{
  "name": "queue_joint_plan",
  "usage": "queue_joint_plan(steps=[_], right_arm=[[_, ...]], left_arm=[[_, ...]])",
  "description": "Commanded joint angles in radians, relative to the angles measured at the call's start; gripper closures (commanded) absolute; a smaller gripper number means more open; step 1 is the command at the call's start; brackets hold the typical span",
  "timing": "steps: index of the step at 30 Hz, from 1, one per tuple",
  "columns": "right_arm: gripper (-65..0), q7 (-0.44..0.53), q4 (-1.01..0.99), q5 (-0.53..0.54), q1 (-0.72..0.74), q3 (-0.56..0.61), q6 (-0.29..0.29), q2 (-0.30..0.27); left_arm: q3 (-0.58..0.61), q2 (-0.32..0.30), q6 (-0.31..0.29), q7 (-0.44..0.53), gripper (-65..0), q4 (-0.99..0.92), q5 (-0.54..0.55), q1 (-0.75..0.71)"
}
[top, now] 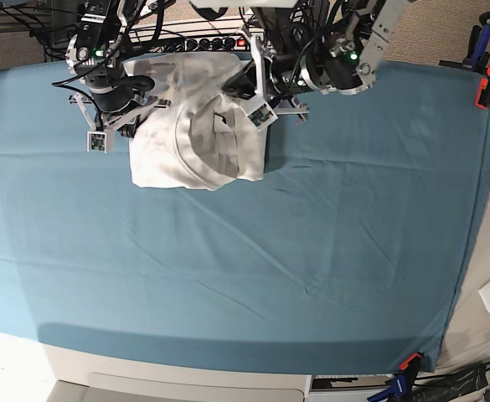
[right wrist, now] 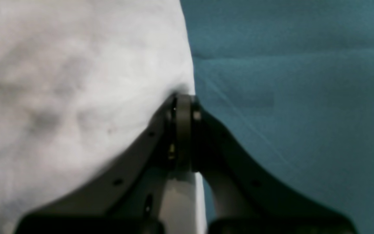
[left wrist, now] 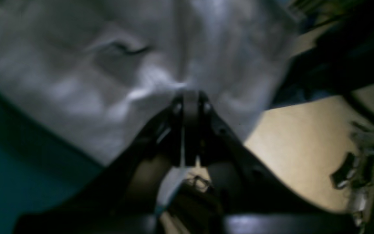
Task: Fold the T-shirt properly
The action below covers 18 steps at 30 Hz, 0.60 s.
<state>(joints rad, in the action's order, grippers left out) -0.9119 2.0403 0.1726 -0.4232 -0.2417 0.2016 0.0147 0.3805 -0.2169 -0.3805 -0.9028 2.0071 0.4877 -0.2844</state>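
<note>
White T-shirt (top: 196, 134) lies bunched near the far-left part of the worktop, on the teal cloth (top: 312, 243) covering it. Both arms reach in from the far edge. Left gripper (left wrist: 190, 97) has its fingers closed, pinching a fold of shirt fabric; right gripper (right wrist: 182, 100) is likewise closed on the shirt's edge, right where white meets teal.

Progress, as a judgement: shirt looks partly gathered into a rough, lumpy rectangle w/ loose flaps on top, not a neat fold. Flattening, squaring up and at least one more fold seem left.

Base view alone shows the whole shirt outline and both arms. Left wrist view, blurry, adds bare tan surface beyond the cloth. Right wrist view shows the grip sits at the shirt's very edge, close up.
</note>
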Motion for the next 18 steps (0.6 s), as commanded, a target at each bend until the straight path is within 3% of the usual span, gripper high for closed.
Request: queue_joint_plan(steps=[1,13,14,18], right_arm=[[0.0,0.023,0.025,0.014,0.009,-0.002,0.000,-0.005],[0.0,0.022,0.137,0.026,0.010,-0.003,0.009,-0.010],[0.0,0.021,0.151,0.051,0.009,-0.005,0.028,-0.010],[0.0,-0.001,0.217,0.295,0.004,-0.037,0.258,-0.010]], left_arm=[[0.005,0.003,0.004,0.021,0.0,0.017,0.002,0.005],[0.003,0.003,0.008,0.021,0.0,0.017,-0.025,0.004],[0.003,0.003,0.008,0.021,0.0,0.017,-0.025,0.004],[0.003,0.003,0.008,0.021,0.0,0.017,-0.055,0.004]])
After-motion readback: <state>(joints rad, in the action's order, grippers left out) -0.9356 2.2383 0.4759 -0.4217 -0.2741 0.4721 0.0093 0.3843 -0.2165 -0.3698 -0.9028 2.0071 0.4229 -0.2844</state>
